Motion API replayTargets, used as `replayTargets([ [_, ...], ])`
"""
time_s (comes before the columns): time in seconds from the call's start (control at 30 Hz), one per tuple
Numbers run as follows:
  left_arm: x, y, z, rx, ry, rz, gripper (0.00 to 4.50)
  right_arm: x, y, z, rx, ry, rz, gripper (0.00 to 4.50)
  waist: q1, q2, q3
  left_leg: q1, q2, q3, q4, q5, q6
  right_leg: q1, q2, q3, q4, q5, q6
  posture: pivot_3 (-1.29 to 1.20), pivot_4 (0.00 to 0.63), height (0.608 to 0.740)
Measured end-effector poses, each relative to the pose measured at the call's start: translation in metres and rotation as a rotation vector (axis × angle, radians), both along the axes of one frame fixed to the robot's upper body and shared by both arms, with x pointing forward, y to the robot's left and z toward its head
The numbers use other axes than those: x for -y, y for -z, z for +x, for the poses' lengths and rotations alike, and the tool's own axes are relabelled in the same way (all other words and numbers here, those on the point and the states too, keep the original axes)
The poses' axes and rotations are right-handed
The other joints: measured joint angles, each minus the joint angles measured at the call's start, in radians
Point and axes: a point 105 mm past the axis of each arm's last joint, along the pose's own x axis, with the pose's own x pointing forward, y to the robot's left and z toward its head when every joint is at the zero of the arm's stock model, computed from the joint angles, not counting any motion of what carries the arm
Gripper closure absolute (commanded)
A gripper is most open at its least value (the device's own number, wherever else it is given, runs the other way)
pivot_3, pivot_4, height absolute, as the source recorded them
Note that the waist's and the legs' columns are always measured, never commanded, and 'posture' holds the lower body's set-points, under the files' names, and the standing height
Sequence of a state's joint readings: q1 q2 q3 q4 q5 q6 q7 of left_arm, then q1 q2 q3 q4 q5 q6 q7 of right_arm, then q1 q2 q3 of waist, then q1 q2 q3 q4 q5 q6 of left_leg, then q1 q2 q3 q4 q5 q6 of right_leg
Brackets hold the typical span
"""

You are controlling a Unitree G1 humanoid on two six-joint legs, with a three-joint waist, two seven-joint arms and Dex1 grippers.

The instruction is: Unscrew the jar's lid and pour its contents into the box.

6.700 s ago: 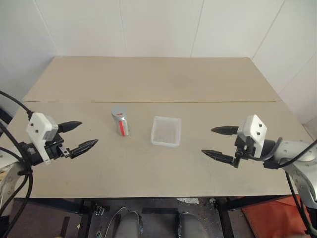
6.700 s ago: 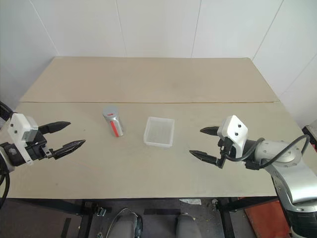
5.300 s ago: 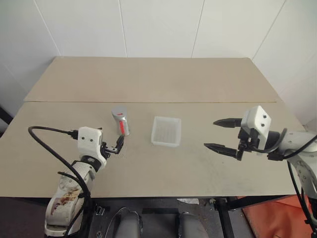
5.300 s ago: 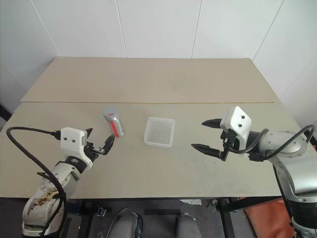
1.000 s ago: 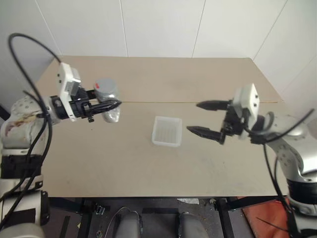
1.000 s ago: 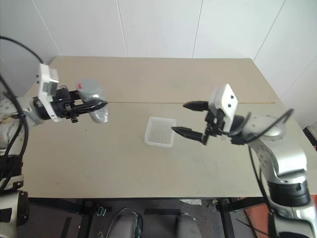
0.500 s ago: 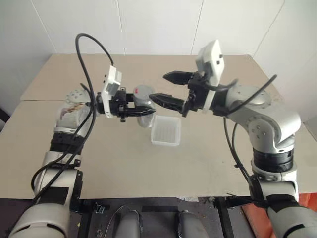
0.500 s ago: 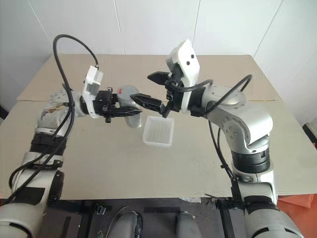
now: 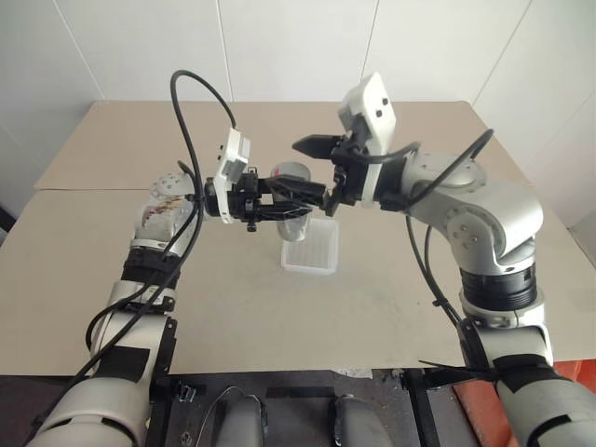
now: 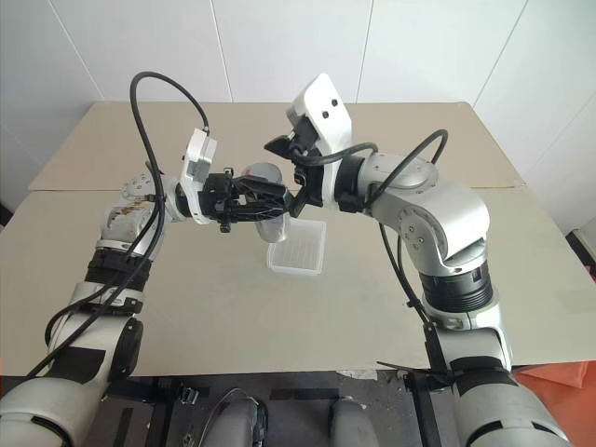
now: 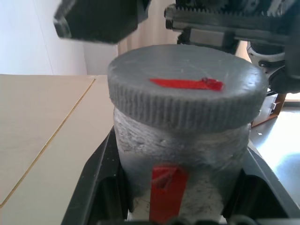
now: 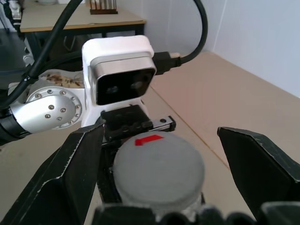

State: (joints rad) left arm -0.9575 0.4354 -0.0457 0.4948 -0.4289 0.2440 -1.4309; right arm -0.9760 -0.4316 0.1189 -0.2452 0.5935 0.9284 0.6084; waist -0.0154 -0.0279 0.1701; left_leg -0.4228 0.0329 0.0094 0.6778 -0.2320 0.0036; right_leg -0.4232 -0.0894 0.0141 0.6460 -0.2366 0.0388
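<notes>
The right gripper [image 12: 159,183] stands spread wide, its two black fingers [image 12: 70,173] on either side of the lid [image 12: 159,166] and clear of it. The round grey lid has a red mark on top and sits on the jar, which is clamped by the left gripper [image 12: 136,123] under a white camera housing [image 12: 119,70]. Beige tabletop [image 12: 206,98] lies behind.

One jar [image 9: 291,203] with one lid [image 12: 159,168], one box [image 9: 310,251], one table [image 9: 279,317], and two grippers.
</notes>
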Motion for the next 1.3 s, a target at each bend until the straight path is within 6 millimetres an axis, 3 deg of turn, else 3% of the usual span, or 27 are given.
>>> replayTargets([
  [0.33, -0.001, 0.003, 0.0, -0.006, -0.004, -0.002, 2.54, -0.004, 0.002, 0.005, -0.015, -0.001, -0.014, 0.0, 0.0, 0.0, 0.0, 0.0, 0.0, 0.0, 0.0, 0.0, 0.0, 0.0, 0.0, 0.0, 0.0, 0.0, 0.0, 0.0, 0.15, 0.74],
  [0.43, -0.001, 0.003, -0.001, -0.007, -0.004, -0.002, 2.54, -0.005, 0.002, 0.004, -0.016, -0.011, -0.014, 0.59, 0.0, 0.0, 0.0, 0.0, 0.0, 0.0, 0.0, 0.0, 0.0, 0.0, 0.0, 0.0, 0.0, 0.0, 0.0, 0.0, 0.15, 0.74],
  [0.57, -0.002, 0.003, 0.0, -0.006, -0.005, -0.003, 2.54, -0.007, 0.003, 0.002, -0.019, -0.03, -0.022, 1.76, 0.0, 0.0, 0.0, 0.0, 0.0, 0.0, 0.0, 0.0, 0.0, 0.0, 0.0, 0.0, 0.0, 0.0, 0.0, 0.0, 0.15, 0.74],
  [0.97, -0.001, 0.003, -0.002, 0.013, 0.005, 0.006, 2.54, -0.007, 0.004, -0.001, -0.019, -0.073, -0.028, 1.77, 0.0, 0.0, 0.0, 0.0, 0.0, 0.0, 0.0, 0.0, 0.0, 0.0, 0.0, 0.0, 0.0, 0.0, 0.0, 0.0, 0.15, 0.74],
  [1.3, 0.005, -0.002, -0.033, 0.03, 0.225, -0.018, 2.54, -0.001, 0.002, -0.018, 0.012, -0.554, -0.015, 1.77, -0.008, 0.0, 0.0, 0.001, 0.001, 0.0, 0.0, 0.0, 0.0, 0.0, 0.001, 0.0, 0.0, 0.0, 0.0, 0.0, 0.15, 0.74],
])
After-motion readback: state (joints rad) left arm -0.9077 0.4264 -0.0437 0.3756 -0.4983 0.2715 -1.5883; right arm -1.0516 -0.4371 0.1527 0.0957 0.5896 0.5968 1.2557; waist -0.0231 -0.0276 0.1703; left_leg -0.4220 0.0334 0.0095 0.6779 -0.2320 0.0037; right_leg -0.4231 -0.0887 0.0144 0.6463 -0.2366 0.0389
